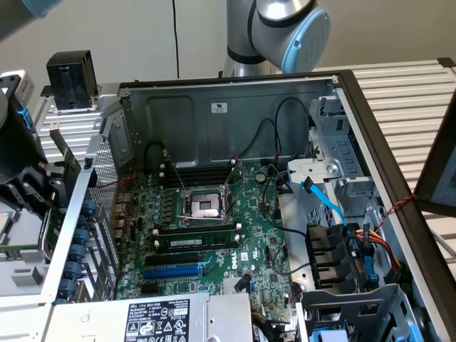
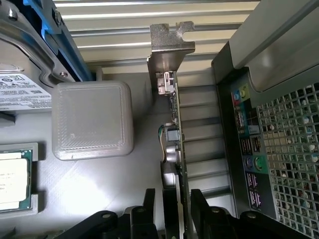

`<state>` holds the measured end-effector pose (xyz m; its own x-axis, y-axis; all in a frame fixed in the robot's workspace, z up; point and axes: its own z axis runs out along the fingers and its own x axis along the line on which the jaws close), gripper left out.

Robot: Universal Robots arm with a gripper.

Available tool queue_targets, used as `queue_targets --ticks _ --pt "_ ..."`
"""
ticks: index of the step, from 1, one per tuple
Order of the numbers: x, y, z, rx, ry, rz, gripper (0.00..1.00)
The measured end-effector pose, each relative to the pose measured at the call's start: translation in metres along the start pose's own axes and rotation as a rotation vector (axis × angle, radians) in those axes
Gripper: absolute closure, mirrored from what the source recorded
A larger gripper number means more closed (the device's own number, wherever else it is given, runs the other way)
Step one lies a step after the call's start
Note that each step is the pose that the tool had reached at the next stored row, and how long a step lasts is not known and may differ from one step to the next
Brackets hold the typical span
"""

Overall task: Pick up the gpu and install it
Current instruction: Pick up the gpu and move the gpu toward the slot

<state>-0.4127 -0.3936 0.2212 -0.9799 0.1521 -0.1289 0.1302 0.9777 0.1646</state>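
**Sam:** What did the wrist view show?

**Mia:** The pincer [image 2: 174, 214] was open around the gpu [image 2: 175, 134], with a black finger [image 2: 149, 204] on each side. The card's silver end pointed away from it. The card was outside the case [image 2: 279, 50], just beside the back wall with the coloured plug holes [image 2: 244, 144].

**Sam:** Any words there?

**Mia:** A white label [image 2: 20, 89] had tiny print. I could not read it.

**Sam:** And the exterior view?

**Mia:** The card was at the exterior view's left, outside the case wall, well apart from the green board [image 1: 249, 214]. So I think the pick-up was not yet done and neither was the putting in.

**Sam:** What would that need?

**Mia:** The card's bottom edge would have to line up over a slot, like the blue slot [image 1: 173, 271].

**Sam:** Words?

**Mia:** The board seemed to say DELL. The power box sticker [image 1: 157, 317] was too small to read.
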Motion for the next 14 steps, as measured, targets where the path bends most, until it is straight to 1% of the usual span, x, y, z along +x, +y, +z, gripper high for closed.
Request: queue_targets --ticks 1,2,3,4,5,9,12,14 --pt "-0.0001 0.0000 0.0001 0.0082 0.0034 -0.002 0.58" --pt "-0.0002 0.0000 0.0001 0.0152 0.0116 -0.004 0.58" --pt "-0.0002 0.0000 0.0001 0.0214 0.0223 -0.005 0.58" --pt "-0.0003 0.0000 0.0001 0.0258 0.0340 -0.006 0.58" --pt "-0.0009 0.0001 0.0002 0.0271 0.0401 -0.008 0.58" --pt "-0.0038 0.0005 0.0007 0.0235 0.0457 -0.040 0.58" --pt "-0.0046 0.0006 0.0009 0.0181 0.0529 -0.088 0.58" --pt "-0.0055 0.0007 0.0008 0.0157 0.0566 -0.110 0.58"
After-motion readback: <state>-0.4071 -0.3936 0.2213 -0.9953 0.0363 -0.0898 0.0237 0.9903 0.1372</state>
